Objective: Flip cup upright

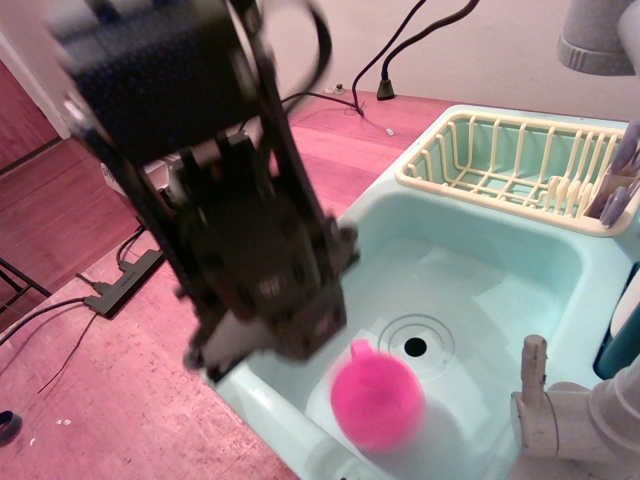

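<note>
The pink cup [378, 400] is in the turquoise sink [470, 270], near the front wall and just left of the drain [415, 347]. It is motion-blurred, with its handle pointing up and back; I cannot tell which way its opening faces. My gripper [275, 345] is at the bottom of the large, blurred black arm, above the sink's front-left rim and up-left of the cup. A gap seems to separate it from the cup. The blur hides the jaws, so I cannot tell whether they are open or shut.
A cream dish rack [510, 160] sits on the sink's back right. A grey faucet [560, 420] stands at the front right. On the pink tabletop to the left lie a black power strip [125, 280] and cables.
</note>
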Controlling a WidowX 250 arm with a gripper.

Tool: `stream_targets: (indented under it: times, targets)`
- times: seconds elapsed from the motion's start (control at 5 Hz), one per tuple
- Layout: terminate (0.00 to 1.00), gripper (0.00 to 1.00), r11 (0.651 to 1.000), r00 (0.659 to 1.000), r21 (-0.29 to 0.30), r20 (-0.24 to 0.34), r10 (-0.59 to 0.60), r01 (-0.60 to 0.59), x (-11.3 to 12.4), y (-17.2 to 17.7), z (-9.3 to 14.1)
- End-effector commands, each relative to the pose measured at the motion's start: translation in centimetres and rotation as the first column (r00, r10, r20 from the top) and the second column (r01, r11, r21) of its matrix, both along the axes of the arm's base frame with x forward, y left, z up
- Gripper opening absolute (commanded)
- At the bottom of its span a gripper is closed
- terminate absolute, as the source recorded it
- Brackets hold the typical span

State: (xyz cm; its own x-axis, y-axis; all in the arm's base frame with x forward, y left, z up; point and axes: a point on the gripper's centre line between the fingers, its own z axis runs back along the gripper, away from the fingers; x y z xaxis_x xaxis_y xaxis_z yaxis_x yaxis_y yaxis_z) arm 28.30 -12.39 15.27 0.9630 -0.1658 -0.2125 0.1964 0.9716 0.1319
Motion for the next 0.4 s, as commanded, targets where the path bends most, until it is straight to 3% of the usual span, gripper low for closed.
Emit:
stream_targets:
  times: [0.0, 0.2]
  targets:
    - [0.0, 0.0, 0.996, 0.991, 0.016, 0.102, 0.084, -0.086, -0.95, 1.76, 3.51]
    - [0.0, 1.0, 0.995, 0.99, -0.016, 0.1, 0.103, -0.102, -1.19, 1.24, 2.67]
